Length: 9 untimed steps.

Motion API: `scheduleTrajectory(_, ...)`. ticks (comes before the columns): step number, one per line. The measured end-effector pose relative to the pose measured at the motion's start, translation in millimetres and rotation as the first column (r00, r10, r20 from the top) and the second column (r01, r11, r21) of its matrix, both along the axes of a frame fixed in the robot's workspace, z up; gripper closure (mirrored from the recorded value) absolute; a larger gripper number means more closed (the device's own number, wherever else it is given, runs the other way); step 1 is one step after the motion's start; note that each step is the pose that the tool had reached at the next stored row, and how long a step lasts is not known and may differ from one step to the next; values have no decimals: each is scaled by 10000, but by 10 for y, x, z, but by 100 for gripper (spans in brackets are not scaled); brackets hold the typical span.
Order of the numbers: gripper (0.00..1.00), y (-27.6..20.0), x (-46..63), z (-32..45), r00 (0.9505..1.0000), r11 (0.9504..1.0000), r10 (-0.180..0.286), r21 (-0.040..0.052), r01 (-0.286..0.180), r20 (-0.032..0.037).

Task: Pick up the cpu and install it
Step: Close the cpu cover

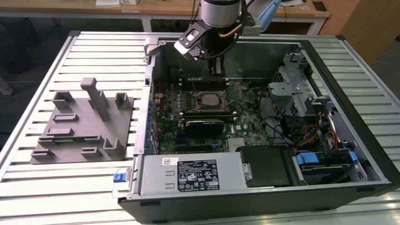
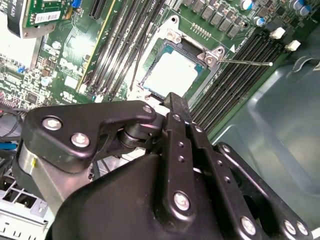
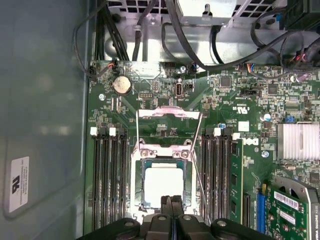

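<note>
A robot arm's gripper hovers in the upper middle of the exterior view, low inside an open computer case that lies on a slatted table. Both wrist views show its jaws pressed together, gripping nothing.

The cpu, a pale silver square, sits flat inside the socket at the middle of the green circuit board, directly under the fingertips and apart from them. The socket's cover plate stands folded back and its thin lever sticks out unlatched.

By this evidence the placing step appears done and the chip is not yet clamped down. Any move from here calls for a steady hand near the socket, since a sideways brush could shift the loose chip or catch the lever.

The case also holds a power supply at the lower middle of the exterior view and drive bays at lower right. A grey fixture lies on the table at the exterior view's left, well apart from the arm.
</note>
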<state>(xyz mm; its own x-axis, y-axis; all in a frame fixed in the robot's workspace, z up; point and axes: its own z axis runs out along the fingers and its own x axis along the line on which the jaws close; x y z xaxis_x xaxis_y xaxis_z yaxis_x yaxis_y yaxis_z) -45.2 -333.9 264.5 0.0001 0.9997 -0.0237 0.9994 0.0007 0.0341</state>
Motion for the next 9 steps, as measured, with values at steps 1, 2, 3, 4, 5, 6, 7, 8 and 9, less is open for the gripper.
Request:
scheduleTrajectory(1, 89, 0, 0, 0, 10000, 10000, 0, 2, 0, 1)
scheduleTrajectory(2, 89, 0, 0, 0, 10000, 10000, 0, 3, 0, 2)
scheduleTrajectory(3, 89, 0, 0, 1, 10000, 10000, 0, 2, 0, 1)
scheduleTrajectory(4, 89, 0, 0, 2, 10000, 10000, 0, 0, 0, 0)
scheduleTrajectory(5, 89, 0, 0, 3, 10000, 10000, 0, 1, 0, 0)
scheduleTrajectory(6, 89, 0, 3, 3, 10000, 10000, 2, 0, -2, 0)
scheduleTrajectory(7, 89, 0, 14, 4, 10000, 10000, 1, -3, -1, -1)
scheduleTrajectory(8, 89, 0, 27, 4, 10000, 10000, 0, -3, 0, -1)
scheduleTrajectory(9, 89, 0, 46, 3, 10000, 10000, 1, -1, -1, 0)
